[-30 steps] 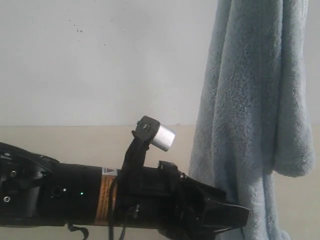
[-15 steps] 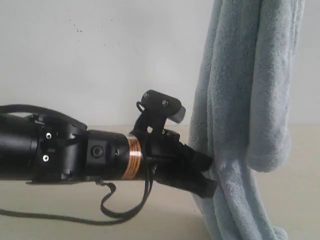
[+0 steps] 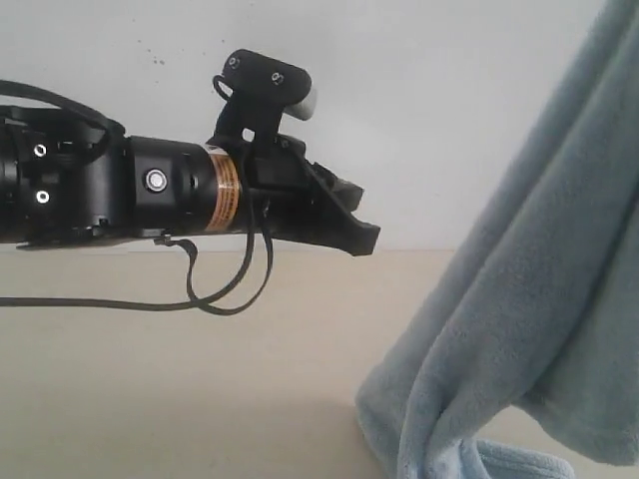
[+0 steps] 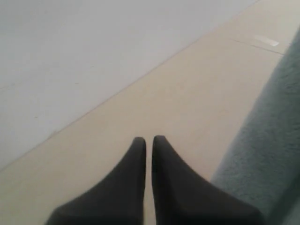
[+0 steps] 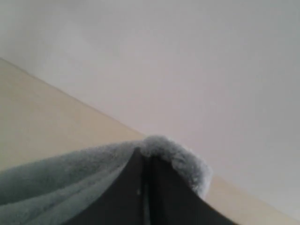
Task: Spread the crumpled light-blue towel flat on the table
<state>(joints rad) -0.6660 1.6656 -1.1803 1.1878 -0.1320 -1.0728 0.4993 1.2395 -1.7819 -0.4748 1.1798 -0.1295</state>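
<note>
The pale blue towel (image 3: 529, 299) hangs in a slant from beyond the upper right corner of the exterior view, and its lowest folds rest on the beige table (image 3: 200, 379). My right gripper (image 5: 143, 154) is shut on a fluffy edge of the towel (image 5: 180, 157); this gripper is outside the exterior view. In the air, left of the towel and apart from it, my left gripper (image 3: 367, 239) is shut with nothing between its fingers. In the left wrist view the left gripper (image 4: 148, 139) points over the bare table (image 4: 187, 93), with the towel (image 4: 267, 154) at the side.
A white wall (image 3: 419, 90) rises behind the table. A black cable (image 3: 225, 294) loops down under the left arm (image 3: 100, 190). Bare table surface stretches left of the towel.
The left gripper was open beside the towel, shut against its fold, then rose up and to the left with nothing in it. The towel now hangs slanted further right.
</note>
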